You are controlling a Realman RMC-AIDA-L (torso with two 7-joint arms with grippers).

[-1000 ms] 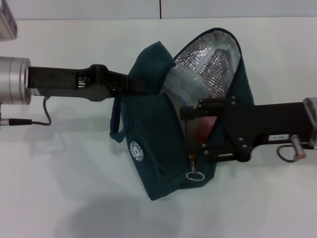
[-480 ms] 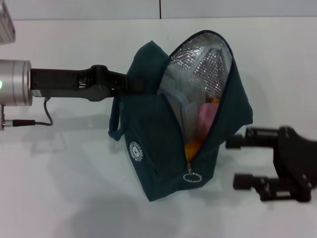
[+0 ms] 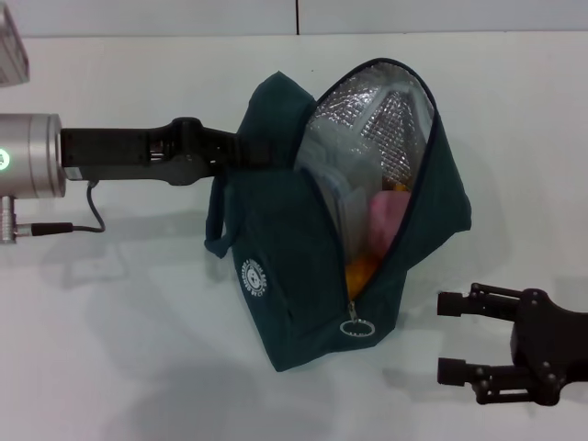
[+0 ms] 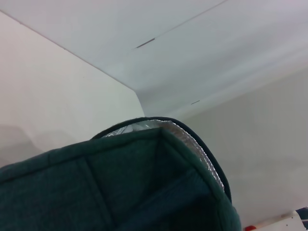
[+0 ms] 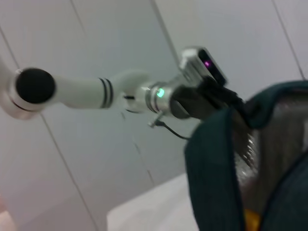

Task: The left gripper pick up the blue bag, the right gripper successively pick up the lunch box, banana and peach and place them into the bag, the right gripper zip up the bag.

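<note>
Blue bag (image 3: 303, 266) hangs apparently gripped by left end effector (image 3: 241, 153); right end effector (image 3: 452, 338) spread, empty.

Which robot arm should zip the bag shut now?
The right. Its right gripper is open, empty, and beside the blue bag, close to the ring zip pull. The left gripper is busy holding the bag up by its top.

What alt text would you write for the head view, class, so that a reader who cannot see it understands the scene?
The left gripper holds up the open blue bag over a white table; the lunch box, peach and banana show inside. The right gripper, open and empty, sits beside the bag near its ring zip pull.
</note>
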